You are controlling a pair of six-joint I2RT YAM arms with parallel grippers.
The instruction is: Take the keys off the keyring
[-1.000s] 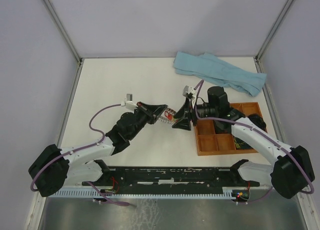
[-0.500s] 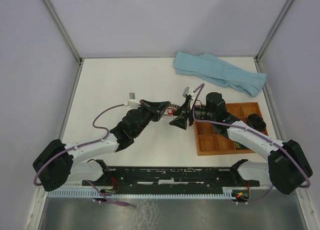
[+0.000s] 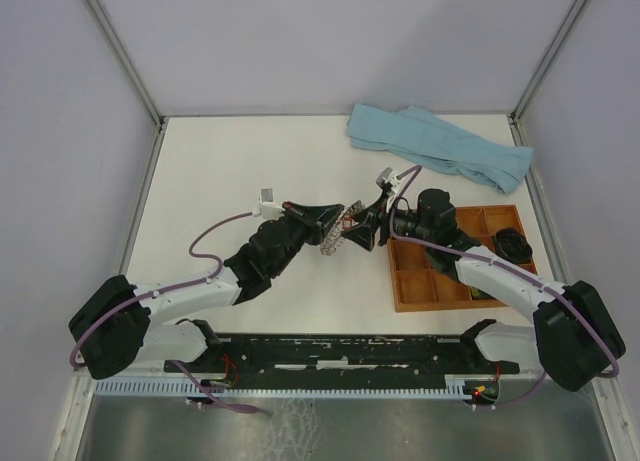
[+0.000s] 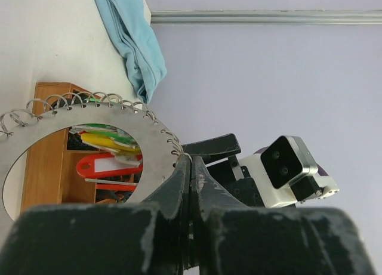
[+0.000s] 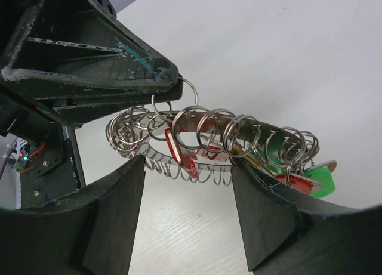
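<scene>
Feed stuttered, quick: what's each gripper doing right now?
Left gripper: shut on the keyring.
Right gripper: open around the keyring, not clamping it.

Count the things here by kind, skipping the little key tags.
Grippers: 2, left gripper, right gripper
Keyring: 1
Tray: 1
Cloth: 1
Black bundle: 1
Total: 6
</scene>
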